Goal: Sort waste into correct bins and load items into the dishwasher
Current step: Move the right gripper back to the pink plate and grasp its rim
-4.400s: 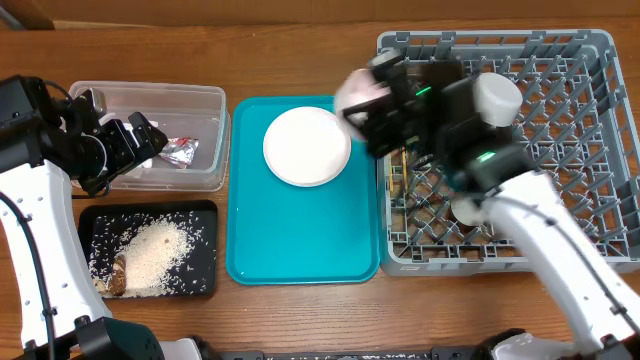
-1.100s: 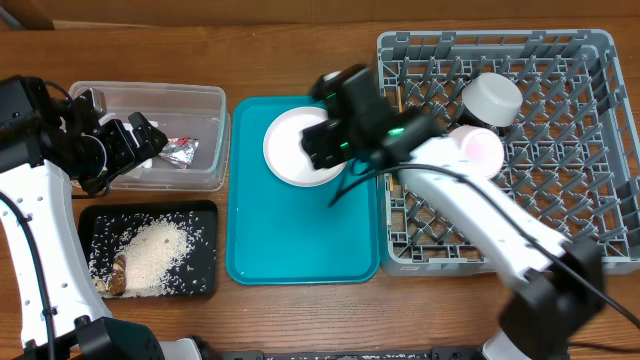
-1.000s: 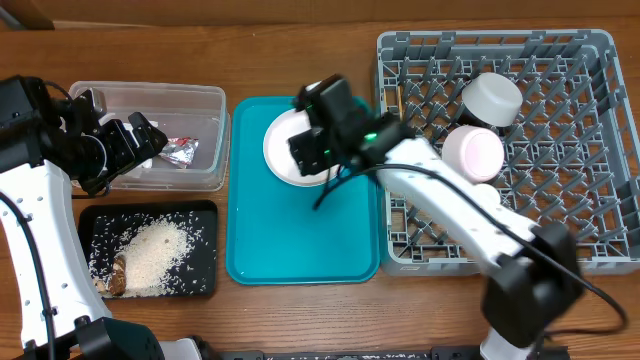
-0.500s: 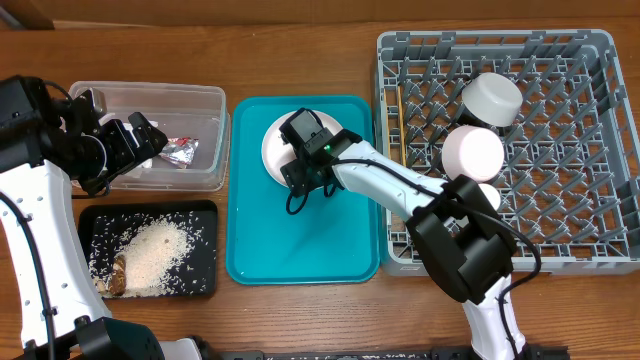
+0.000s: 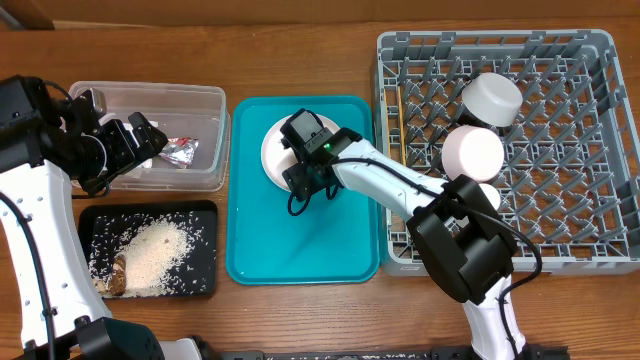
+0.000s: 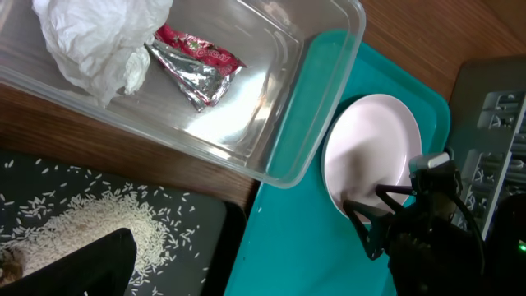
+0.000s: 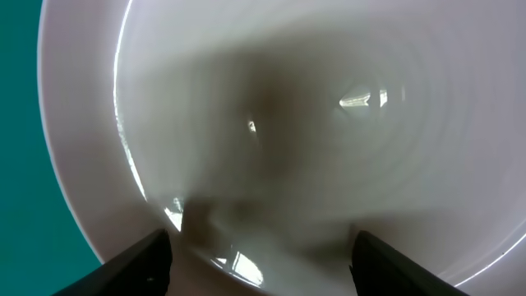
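Observation:
The pale pink plate (image 5: 274,150) lies on the teal serving tray (image 5: 300,240). My right gripper (image 5: 303,172) is down on its near side, open, and the plate (image 7: 288,107) fills the right wrist view between the two dark fingers (image 7: 140,259). Above the clear tub (image 5: 150,92) my left gripper (image 5: 140,145) hovers open and empty. In that tub lie the foil wrapper (image 6: 193,70) and the white napkin (image 6: 99,41). Rice (image 5: 155,250) and brown scraps sit in the black tray (image 5: 200,270). The grey rack (image 5: 580,200) holds the white bowl (image 5: 490,97) and the pink bowl (image 5: 472,152).
A thin wooden stick (image 5: 392,120) lies along the rack's left side. A small cream cup (image 5: 487,192) shows partly beside the right arm in the rack. The right arm stretches from the rack's front across the tray's right half.
The right gripper swung left from the tray's right edge and lowered onto the pink plate, then moved only slightly over the last half second and is still moving. The left arm has not moved.

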